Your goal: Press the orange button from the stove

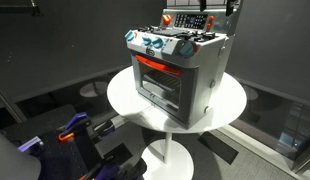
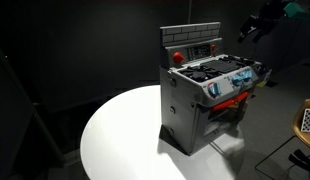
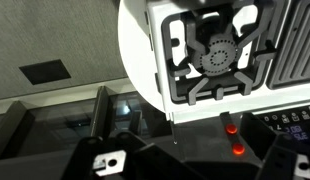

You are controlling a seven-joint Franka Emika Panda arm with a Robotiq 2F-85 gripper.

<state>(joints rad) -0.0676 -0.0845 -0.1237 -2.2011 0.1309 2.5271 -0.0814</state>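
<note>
The stove [image 1: 180,70] is a small silver-grey toy oven with an orange-red trimmed door and blue knobs, standing on a round white table [image 1: 130,100]. It shows in both exterior views [image 2: 210,95]. Its raised back panel carries an orange button [image 1: 165,18] [image 2: 177,57] at one end. In the wrist view I look down on the black burner grate [image 3: 217,55]. Two glowing orange-red buttons [image 3: 227,128] [image 3: 237,150] sit on the dark panel below it. My gripper [image 2: 250,28] hovers above and in front of the back panel, touching nothing. Its fingers [image 3: 190,168] look spread and empty.
The white table [image 2: 120,135] has bare surface around the stove. Purple and dark equipment [image 1: 75,135] sits low beside the table. A dark floor with a vent plate [image 3: 43,72] lies beyond the table edge.
</note>
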